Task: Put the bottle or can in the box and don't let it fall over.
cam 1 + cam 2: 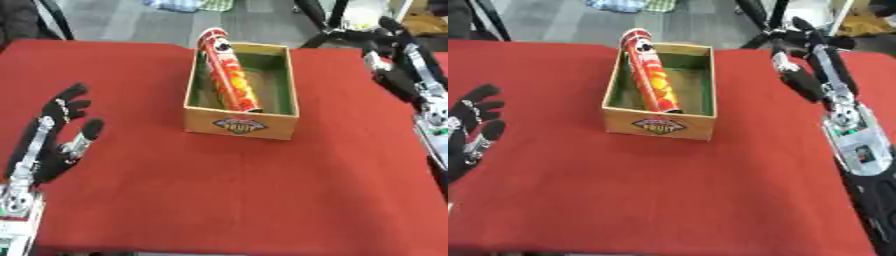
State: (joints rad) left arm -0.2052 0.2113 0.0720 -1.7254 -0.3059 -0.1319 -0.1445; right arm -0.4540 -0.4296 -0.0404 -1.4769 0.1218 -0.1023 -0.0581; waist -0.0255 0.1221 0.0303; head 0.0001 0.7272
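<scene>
- Tall red and orange cylindrical can (229, 75): 1 counted. It sits inside the box, its base on the floor near the front wall, its body tilted back so the top rises above the far left corner of the rim.
- Open tan cardboard box with green lining and a printed fruit label (284, 112): 1 counted, resting on the red cloth-covered table (227, 190), near the far centre.
- Progress, as a judgement: placement in the box looks done. Whether the lean counts as upright is doubtful; the can looks propped against the wall rather than standing free.
- Left hand (54, 142): 1, low at the left, well apart from the box, fingers spread wide and upward, holding nothing.
- Right hand (802, 75): 1, at the far right beside the box but apart from it; its finger position cannot be made out.
- Remaining work, as a judgement: confirm the can stays put; no other bottle or can is visible on the table.
</scene>
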